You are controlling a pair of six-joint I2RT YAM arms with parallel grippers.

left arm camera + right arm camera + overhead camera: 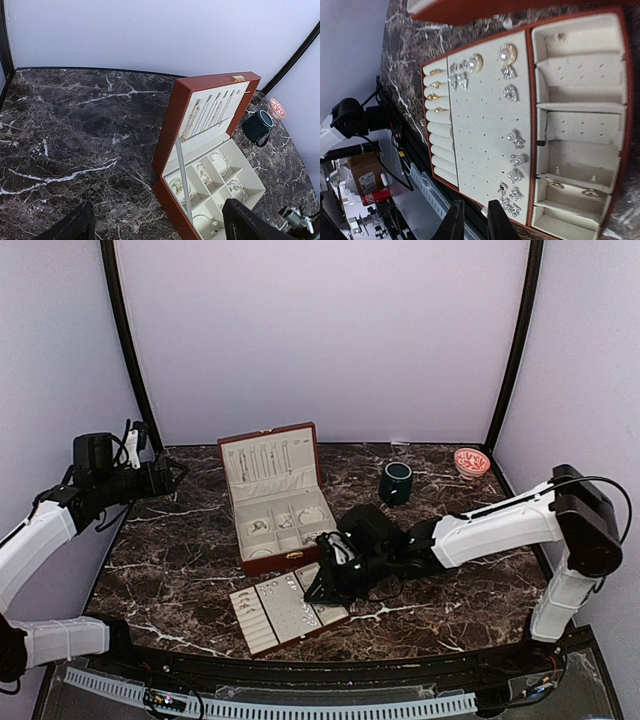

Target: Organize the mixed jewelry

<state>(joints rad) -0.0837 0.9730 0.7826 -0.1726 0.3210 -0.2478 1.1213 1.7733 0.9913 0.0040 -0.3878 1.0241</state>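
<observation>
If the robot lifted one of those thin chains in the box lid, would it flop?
Probably: the chains hang limp and straight against the lid. Likely very light, being so thin. Neighbours sit close, so tangling seems possible.

You're in robot lab test cell, not home. Signs: plain pale backdrop panels closing in back and both sides, black frame poles at upper corners, toothed cable track along bottom edge, marble-print tabletop. Right wrist view, lower left: cluttered room with brown carton beyond table.
</observation>
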